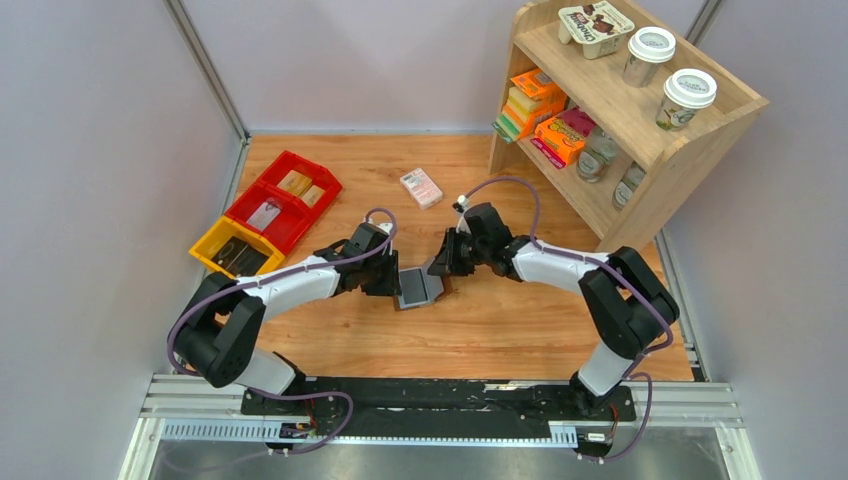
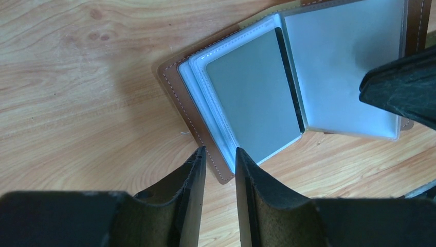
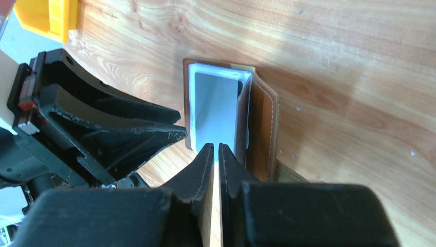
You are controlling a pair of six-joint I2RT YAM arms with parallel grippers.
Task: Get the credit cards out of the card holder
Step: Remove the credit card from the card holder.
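1. Centrally on the wooden worktop [image 1: 520, 330], between the two arms, the brown leather card holder [image 1: 420, 288] lies open with its pale blue-grey plastic sleeves [image 2: 339, 51] facing up.
2. Its opened span runs roughly left to right from one arm to the other, and the fold points away from the arm bases.
3. In the right wrist view the right-hand leather cover stands tilted up, while the left half lies flat.
4. A grey credit card [image 2: 252, 98] sits inside the left sleeve, its long axis along the fold and a dark stripe on the edge nearest the fold.
5. The left gripper [image 1: 392, 282] is at the holder's left edge. Its fingers are narrowly parted, and a corner of the leather shows in the gap. I cannot tell whether it clamps that corner.
6. The right gripper [image 1: 438, 268] is at the right half, with its fingers almost together, leaving a thin slit. Its tips meet the near edge of a sleeve, and I cannot tell whether they pinch anything.
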